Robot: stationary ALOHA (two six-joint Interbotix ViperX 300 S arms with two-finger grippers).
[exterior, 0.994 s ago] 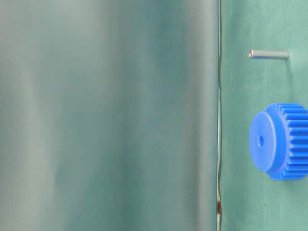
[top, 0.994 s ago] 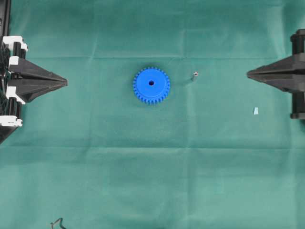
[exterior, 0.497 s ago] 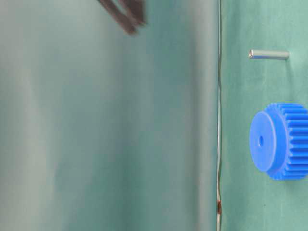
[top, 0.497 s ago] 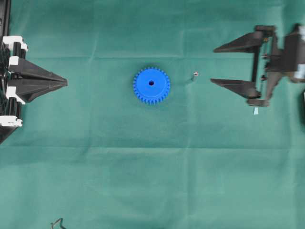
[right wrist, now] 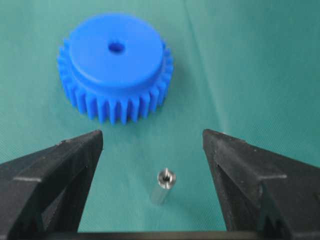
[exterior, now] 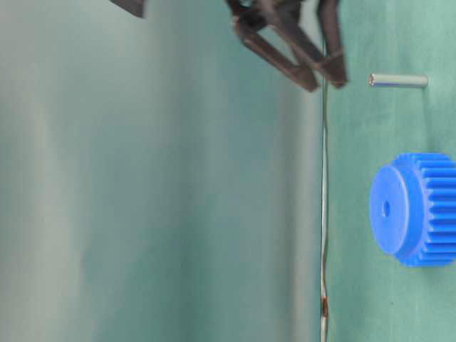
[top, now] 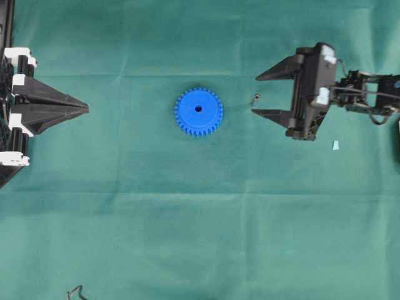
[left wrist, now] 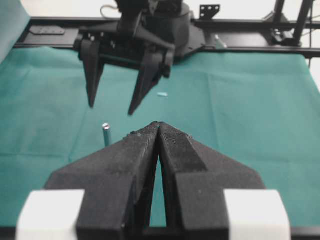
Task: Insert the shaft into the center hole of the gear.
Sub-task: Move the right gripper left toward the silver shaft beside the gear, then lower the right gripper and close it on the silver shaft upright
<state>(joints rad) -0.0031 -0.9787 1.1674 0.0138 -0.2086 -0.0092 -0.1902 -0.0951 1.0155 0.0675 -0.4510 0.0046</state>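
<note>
The blue gear (top: 199,112) lies flat on the green cloth, its center hole (top: 199,108) facing up and empty. Right of it the small silvery shaft (top: 255,98) stands upright on the cloth. My right gripper (top: 255,95) is open, one fingertip on each side of the shaft without touching it. In the right wrist view the shaft (right wrist: 163,186) stands between the wide jaws of that gripper (right wrist: 152,134), with the gear (right wrist: 116,65) beyond. My left gripper (top: 86,107) rests shut and empty at the far left; its fingers (left wrist: 159,125) hide the gear in its own view.
A small pale-blue scrap (top: 335,145) lies on the cloth below the right arm's wrist. A thin dark wire loop (top: 75,291) sits at the bottom left edge. Green cloth covers the whole table.
The right gripper has gone from shut to open and moved left from the table's right edge, so its fingers now flank the shaft. The left gripper, gear and shaft have not moved.
</note>
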